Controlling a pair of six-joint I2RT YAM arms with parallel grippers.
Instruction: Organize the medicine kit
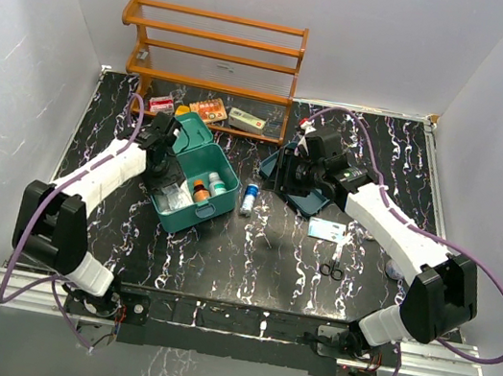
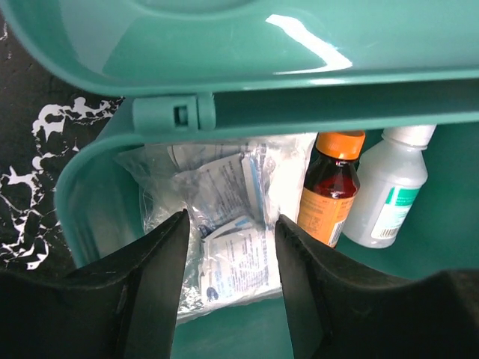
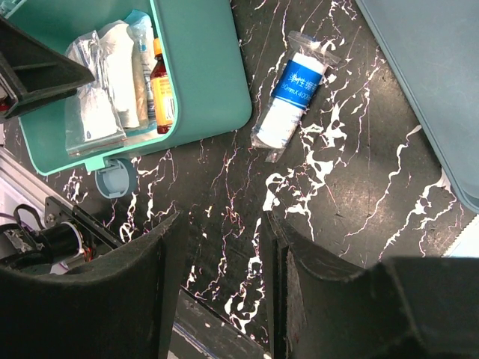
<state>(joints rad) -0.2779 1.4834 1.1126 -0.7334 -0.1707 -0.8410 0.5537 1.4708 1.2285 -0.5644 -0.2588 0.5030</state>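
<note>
The medicine kit (image 1: 215,203) is a teal box standing open, its lid (image 1: 195,128) tipped back. Inside lie clear plastic packets (image 2: 228,224), a brown bottle with an orange cap (image 2: 331,191) and a white bottle (image 2: 389,191). My left gripper (image 1: 165,169) is open and empty, its jaws (image 2: 230,254) just above the packets in the kit's left end. My right gripper (image 1: 286,170) is open and empty above bare table (image 3: 221,247), right of the kit (image 3: 206,75). A blue-and-white wrapped roll (image 1: 250,198) lies on the table between kit and right gripper; the right wrist view (image 3: 294,88) shows it too.
A flat dark teal tray (image 1: 306,201) lies under the right arm. An orange wooden rack (image 1: 212,54) stands at the back with small boxes (image 1: 209,108) on its lowest shelf. A flat white packet (image 1: 327,229) and scissors (image 1: 333,267) lie at the front right.
</note>
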